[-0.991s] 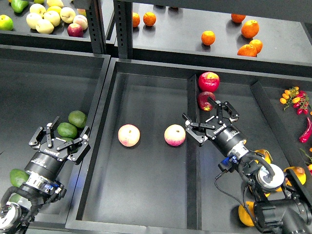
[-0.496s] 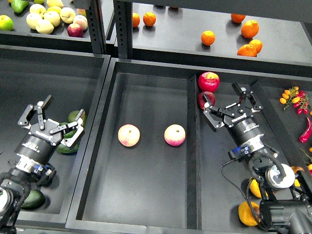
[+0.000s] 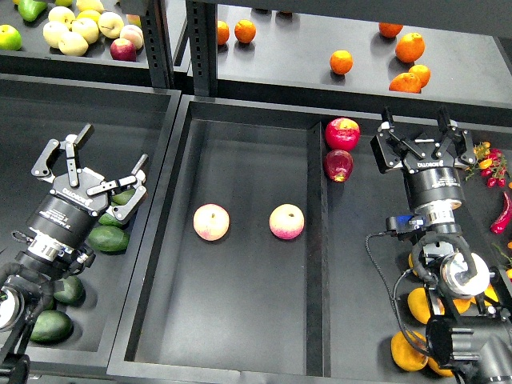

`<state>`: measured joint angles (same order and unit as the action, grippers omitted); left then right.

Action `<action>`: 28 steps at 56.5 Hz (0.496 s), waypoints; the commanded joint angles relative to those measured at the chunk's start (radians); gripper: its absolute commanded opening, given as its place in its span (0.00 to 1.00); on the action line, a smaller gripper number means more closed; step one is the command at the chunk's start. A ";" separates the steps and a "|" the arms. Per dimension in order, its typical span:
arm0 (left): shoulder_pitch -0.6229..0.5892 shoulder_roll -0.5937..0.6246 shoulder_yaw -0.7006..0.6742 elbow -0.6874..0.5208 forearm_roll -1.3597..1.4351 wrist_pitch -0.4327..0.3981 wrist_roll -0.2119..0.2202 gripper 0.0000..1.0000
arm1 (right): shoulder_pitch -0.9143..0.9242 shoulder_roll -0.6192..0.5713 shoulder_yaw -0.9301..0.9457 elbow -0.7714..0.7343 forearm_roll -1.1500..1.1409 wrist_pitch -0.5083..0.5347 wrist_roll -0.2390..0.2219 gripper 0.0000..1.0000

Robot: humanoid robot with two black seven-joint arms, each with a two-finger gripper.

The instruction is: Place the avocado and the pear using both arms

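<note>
My left gripper is open and empty above the left tray. Several green avocados lie under and behind it. The darkest avocado lies near my left arm, and lighter ones are beside it. My right gripper is open and empty above the right tray, right of two red apples. Yellow-orange fruits lie at the lower right, mostly hidden by my right arm. I see no brown blotch, so I cannot tell which one is the pear.
Two pink-cream round fruits lie in the middle tray. The back shelf holds oranges and pale apples. Cherry tomatoes and a red chilli lie at the far right.
My left gripper moved up and back over the left tray. My right gripper swung right and back, away from the pink-cream fruit, to above the right tray. Both stayed open.
</note>
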<state>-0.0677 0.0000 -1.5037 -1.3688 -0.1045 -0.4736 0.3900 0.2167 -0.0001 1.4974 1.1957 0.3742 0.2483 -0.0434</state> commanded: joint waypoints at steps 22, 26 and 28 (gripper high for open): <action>0.034 0.000 0.066 0.019 0.000 0.003 -0.026 0.98 | -0.152 0.000 -0.137 0.054 0.058 0.072 0.011 1.00; 0.037 0.000 0.072 0.014 0.000 0.003 -0.026 0.98 | -0.152 0.000 -0.137 0.067 0.058 0.068 0.011 1.00; 0.045 0.000 0.077 0.013 0.000 0.003 -0.026 0.98 | -0.155 0.000 -0.137 0.076 0.058 0.062 0.010 1.00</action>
<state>-0.0351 0.0000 -1.4364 -1.3497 -0.1037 -0.4710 0.3637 0.0650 0.0000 1.3600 1.2499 0.4327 0.3206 -0.0321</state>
